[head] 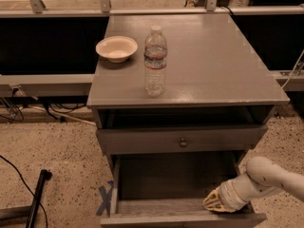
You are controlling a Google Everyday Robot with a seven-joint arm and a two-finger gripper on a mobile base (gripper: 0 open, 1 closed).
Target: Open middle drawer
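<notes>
The grey cabinet (213, 65) has its middle drawer (171, 177) pulled well out, and its deep plain grey inside lies open to view. The drawer's low front (156, 220) runs along the bottom edge of the view, and its knob is out of view. My gripper (217, 201), tan and white on a white arm (273, 175) coming in from the right, sits at the drawer's front right corner, just behind the front. The taller-fronted top drawer (142, 140) above, with its round metal knob (183, 142), is partly open. The lowest drawer is out of view.
A clear water bottle (155, 63) and a white bowl (116, 48) stand on the cabinet top. A black pole (38, 194) and cables lie on the speckled floor at the left. A blue tape cross (105, 198) is by the drawer's left side. Metal rails run behind.
</notes>
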